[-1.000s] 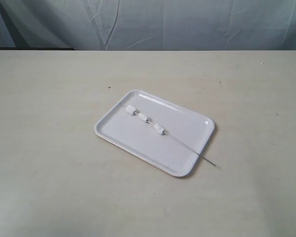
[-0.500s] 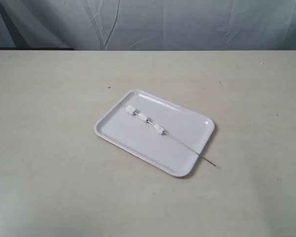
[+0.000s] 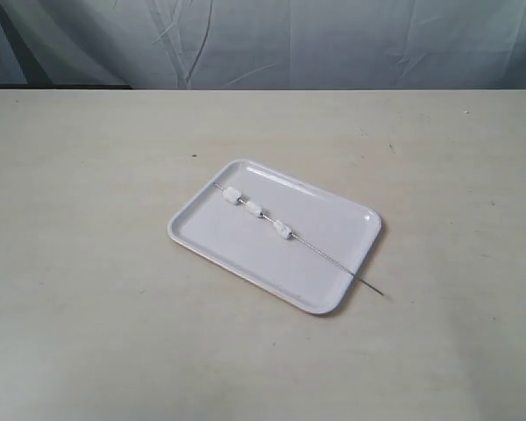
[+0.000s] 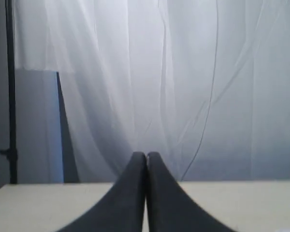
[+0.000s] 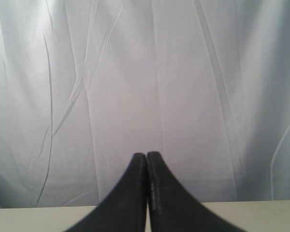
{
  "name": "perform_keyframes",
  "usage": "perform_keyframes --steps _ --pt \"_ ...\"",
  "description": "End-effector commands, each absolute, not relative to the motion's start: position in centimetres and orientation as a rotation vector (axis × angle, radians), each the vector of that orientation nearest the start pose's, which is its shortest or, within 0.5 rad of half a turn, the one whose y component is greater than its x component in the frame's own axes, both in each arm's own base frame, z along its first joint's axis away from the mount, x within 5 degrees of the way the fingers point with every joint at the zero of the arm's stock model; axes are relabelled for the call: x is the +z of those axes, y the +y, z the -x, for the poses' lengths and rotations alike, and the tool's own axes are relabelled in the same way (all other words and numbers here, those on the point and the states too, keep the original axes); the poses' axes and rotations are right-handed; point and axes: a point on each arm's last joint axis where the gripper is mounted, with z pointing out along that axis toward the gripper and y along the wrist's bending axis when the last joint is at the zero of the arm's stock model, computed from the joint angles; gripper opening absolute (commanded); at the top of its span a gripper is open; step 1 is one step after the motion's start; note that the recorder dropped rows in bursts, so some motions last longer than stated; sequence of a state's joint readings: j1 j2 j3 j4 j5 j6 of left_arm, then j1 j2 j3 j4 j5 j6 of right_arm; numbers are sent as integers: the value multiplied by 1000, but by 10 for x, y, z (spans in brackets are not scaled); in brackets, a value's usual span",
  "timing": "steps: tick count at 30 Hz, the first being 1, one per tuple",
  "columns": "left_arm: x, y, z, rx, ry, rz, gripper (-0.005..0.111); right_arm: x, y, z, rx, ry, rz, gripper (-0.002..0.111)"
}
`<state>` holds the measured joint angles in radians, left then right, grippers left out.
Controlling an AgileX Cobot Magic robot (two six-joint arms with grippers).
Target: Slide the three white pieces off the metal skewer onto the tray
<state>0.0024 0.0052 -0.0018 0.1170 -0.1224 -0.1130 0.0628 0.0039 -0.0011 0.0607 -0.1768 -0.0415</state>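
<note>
The white tray lies near the middle of the table in the exterior view. The metal skewer rests diagonally across it, its pointed end sticking out past the tray's right rim. Three white pieces are threaded on the skewer's upper left half, spaced a little apart. Neither arm shows in the exterior view. My left gripper is shut with nothing between its black fingers, facing the curtain. My right gripper is likewise shut and empty. Only the left wrist view shows the tray, just its edge at the bottom right.
The pale table stretches wide around the tray on all sides. A white curtain hangs behind the table's far edge. A dark stand rises at the side in the left wrist view.
</note>
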Motion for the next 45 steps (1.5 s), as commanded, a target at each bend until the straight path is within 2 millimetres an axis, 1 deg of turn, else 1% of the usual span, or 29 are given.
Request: perform_keyframes --steps 1,6,10,15,18,31,33,36,37,39,40,41,42,43,44,45 --pt "241 -2 -49 -67 1168 23 0 230 2 -53 63 1294 20 -1" --pt "250 -3 -45 -60 1054 3 0 230 2 -53 63 1294 20 -1" --pt "256 -8 -41 0 981 -94 0 230 2 -53 63 1294 20 -1" --pt "265 -9 -34 -14 849 -107 0 230 2 -53 63 1294 20 -1" --pt "267 -10 -32 -17 822 -110 0 230 2 -53 63 1296 20 -1" --pt "265 -11 -33 -24 846 -125 0 232 2 -53 60 1278 21 -1" --pt "265 -11 -33 -86 850 -97 0 233 2 -52 60 1266 20 -1" --pt "263 -11 -36 -235 893 -18 0 238 2 -50 58 1201 15 -1" --pt "256 -10 -40 -320 979 39 0 242 1 -49 59 1157 10 -1" --pt "252 -15 -42 -363 1040 6 0 244 0 -48 93 1131 -34 -1" --pt "252 -18 -42 -375 1040 -21 0 244 -1 -48 125 1125 -58 -1" --pt "251 -22 -44 -391 1058 -70 0 244 -1 -48 206 1123 -109 -1" --pt "253 -24 -46 -395 1069 -91 0 245 -1 -48 270 1117 -150 -1" --pt "260 -26 -48 -383 1079 -130 0 247 -1 -47 337 1088 -190 -1" --pt "266 -28 -50 -378 1079 -151 0 249 -1 -46 358 1060 -201 -1" --pt "278 -30 -53 -370 1068 -191 0 250 -1 -45 365 1040 -203 -1"
